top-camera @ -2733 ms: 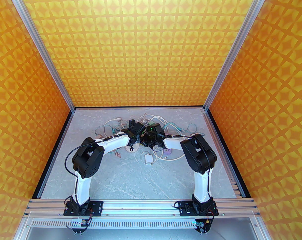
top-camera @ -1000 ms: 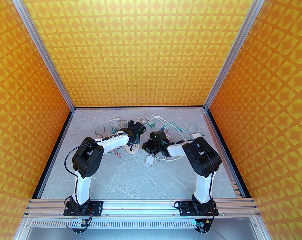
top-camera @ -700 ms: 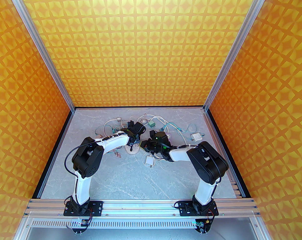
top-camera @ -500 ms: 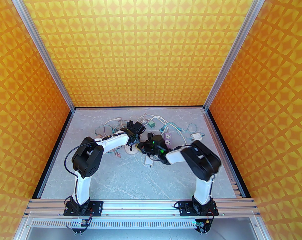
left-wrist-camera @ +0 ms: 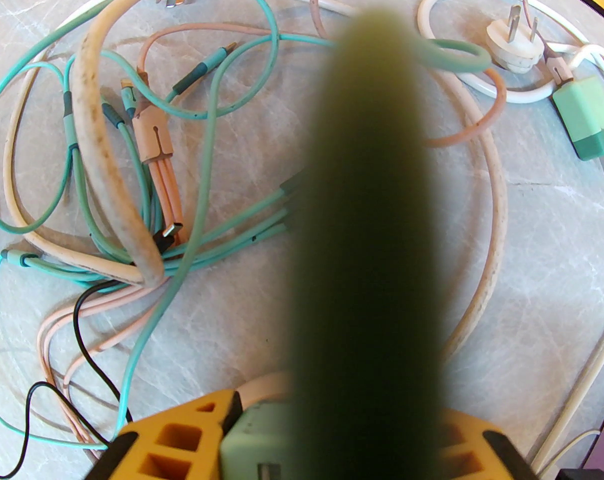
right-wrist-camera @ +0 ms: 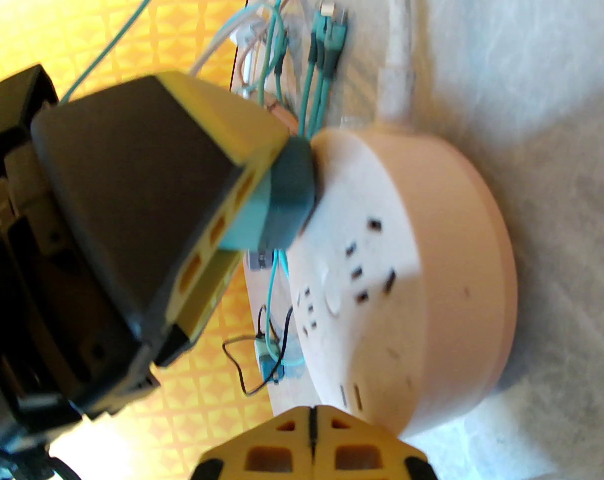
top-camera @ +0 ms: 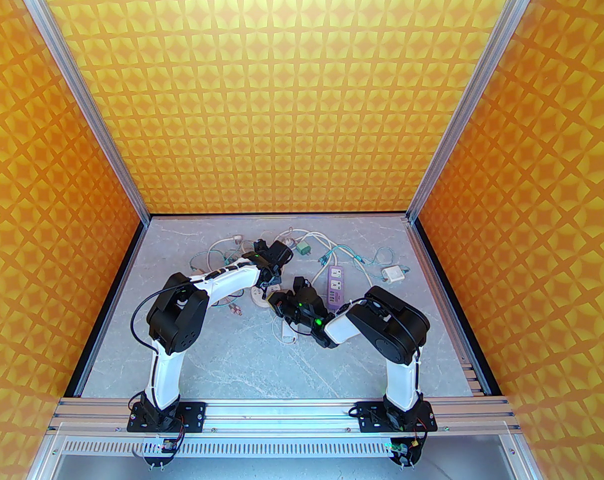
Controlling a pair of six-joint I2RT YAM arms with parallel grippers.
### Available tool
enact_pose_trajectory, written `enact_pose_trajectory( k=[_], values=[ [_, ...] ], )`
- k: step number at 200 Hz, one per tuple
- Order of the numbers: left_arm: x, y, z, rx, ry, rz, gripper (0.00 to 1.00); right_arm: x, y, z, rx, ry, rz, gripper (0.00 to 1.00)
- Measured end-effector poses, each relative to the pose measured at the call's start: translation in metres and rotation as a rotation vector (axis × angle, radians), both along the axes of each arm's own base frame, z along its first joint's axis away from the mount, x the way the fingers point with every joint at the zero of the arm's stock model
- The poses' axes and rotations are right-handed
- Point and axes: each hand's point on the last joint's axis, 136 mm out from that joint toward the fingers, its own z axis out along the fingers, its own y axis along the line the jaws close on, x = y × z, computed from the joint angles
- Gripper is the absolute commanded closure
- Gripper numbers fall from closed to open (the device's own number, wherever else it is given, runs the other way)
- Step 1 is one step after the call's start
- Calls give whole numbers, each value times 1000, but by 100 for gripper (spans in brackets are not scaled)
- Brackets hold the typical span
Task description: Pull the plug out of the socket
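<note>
A round white socket (top-camera: 258,294) lies on the table among tangled cables. A teal plug (right-wrist-camera: 281,203) rests against the socket's top face (right-wrist-camera: 407,248), and my left gripper (top-camera: 270,274) is shut on it. In the left wrist view the plug (left-wrist-camera: 246,450) sits between the yellow fingers (left-wrist-camera: 176,448), and a blurred dark shape close to the lens covers the middle. I cannot tell whether the prongs are still in. My right gripper (right-wrist-camera: 312,440) is shut with nothing in it, low at the socket's near rim, just right of the socket (top-camera: 277,304).
A purple power strip (top-camera: 336,285) lies right of the socket, a white adapter (top-camera: 287,330) in front of it and another (top-camera: 393,274) farther right. A green adapter (left-wrist-camera: 589,123), a white plug (left-wrist-camera: 514,43) and teal and pink cables (left-wrist-camera: 131,178) crowd the back.
The right arm has shifted slightly toward the near left, uncovering the purple strip and keeping its gripper beside the round socket. The left gripper has shifted slightly backward.
</note>
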Motion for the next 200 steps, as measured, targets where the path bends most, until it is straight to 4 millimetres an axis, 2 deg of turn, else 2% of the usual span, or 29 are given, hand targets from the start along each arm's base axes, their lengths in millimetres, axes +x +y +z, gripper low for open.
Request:
enact_pose_trajectory(
  k=[43,111,155,200],
  values=[
    [-2,2,-1,9,9,0,64,16,11,-7,2,19,-19,100],
    [2,-3,-2,73,28,-27,63,18,12,-12,-64,64,-18,100],
    [2,-7,3,152,-25,-43,64,19,13,-13,-68,71,-18,100],
    [-7,8,5,62,-90,28,64,17,16,-13,-68,66,-9,100]
  ],
)
